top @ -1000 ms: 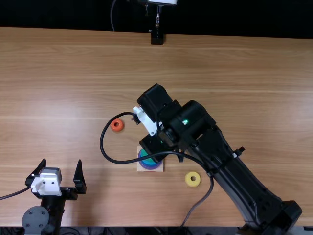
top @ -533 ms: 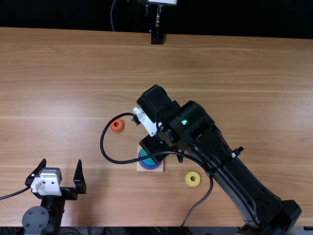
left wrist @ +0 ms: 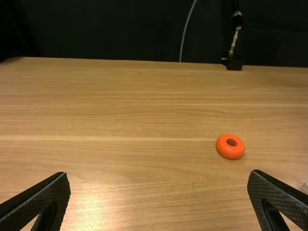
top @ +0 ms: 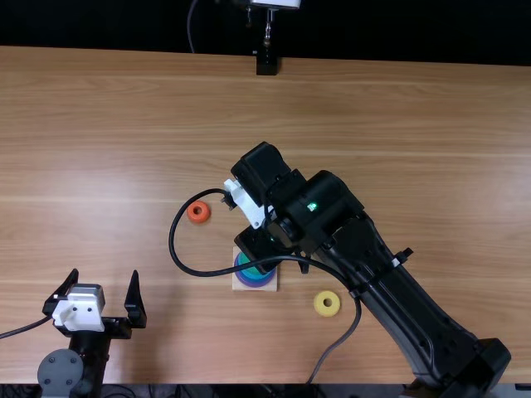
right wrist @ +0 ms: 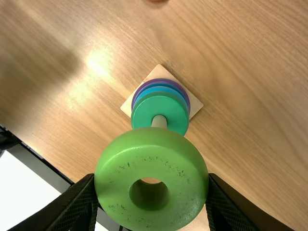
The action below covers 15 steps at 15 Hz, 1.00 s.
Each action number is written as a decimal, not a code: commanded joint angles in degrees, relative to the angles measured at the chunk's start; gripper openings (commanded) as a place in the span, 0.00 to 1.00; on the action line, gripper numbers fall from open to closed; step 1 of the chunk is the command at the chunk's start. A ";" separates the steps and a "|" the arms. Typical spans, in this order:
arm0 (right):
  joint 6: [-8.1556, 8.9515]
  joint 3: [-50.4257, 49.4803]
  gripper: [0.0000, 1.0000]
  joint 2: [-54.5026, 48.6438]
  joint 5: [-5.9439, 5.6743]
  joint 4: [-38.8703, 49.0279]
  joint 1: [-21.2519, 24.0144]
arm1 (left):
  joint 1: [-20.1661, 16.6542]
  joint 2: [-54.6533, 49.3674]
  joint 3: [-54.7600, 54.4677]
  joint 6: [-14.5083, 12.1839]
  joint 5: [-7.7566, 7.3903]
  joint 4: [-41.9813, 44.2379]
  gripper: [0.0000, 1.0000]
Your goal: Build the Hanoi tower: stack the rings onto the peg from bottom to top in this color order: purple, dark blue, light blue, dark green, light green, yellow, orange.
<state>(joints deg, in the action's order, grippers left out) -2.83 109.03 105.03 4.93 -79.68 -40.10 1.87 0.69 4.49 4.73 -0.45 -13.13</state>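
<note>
Wooden table (top: pixel 398 108) | right tool (top: pixel 259 242) gripping light green ring (right wrist: pixel 150 163) | peg (right wrist: pixel 159 121) near held ring

In the top view, orange ring (top: pixel 198 219) flat left of centre, yellow ring (top: pixel 327 312) flat lower right of centre; purple ring (right wrist: pixel 161 80), seemingly two blue rings (right wrist: pixel 161 88) and dark green ring (right wrist: pixel 161 103) stacked on the peg (right wrist: pixel 159 121), light green ring (right wrist: pixel 151 159) raised off them
</note>
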 commanded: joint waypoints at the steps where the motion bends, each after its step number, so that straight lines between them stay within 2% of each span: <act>1: 0.30 -0.58 0.00 0.87 0.24 0.09 0.11 | 0.06 -0.69 -3.61 -0.41 0.34 -1.32 1.00; 7: 0.30 -1.81 0.00 2.98 0.03 0.20 -0.16 | 0.06 -0.69 -3.61 -0.41 0.34 -1.32 1.00; 8: 0.40 -1.81 0.15 2.98 -0.08 0.09 -0.07 | 0.06 -0.69 -3.61 -0.41 0.34 -1.32 1.00; 9: 0.40 -1.81 0.79 2.98 -0.29 0.09 -0.16 | 0.06 -0.69 -3.61 -0.41 0.34 -1.32 1.00; 10: 0.40 -1.89 1.00 2.90 -0.50 -0.22 -0.16 | 0.06 -0.69 -3.61 -0.41 0.34 -1.32 1.00; 14: 0.62 -0.49 1.00 2.81 -0.29 4.52 -0.07 | 0.06 -0.69 -3.61 -0.41 0.34 -1.32 1.00; 15: 1.46 -0.49 1.00 2.63 -0.39 7.90 0.02 | 0.06 -0.69 -3.61 -0.41 0.34 -1.32 1.00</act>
<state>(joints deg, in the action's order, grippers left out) -2.24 107.55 107.39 4.89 -71.24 -40.10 1.89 0.69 4.49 4.71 -0.45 -13.13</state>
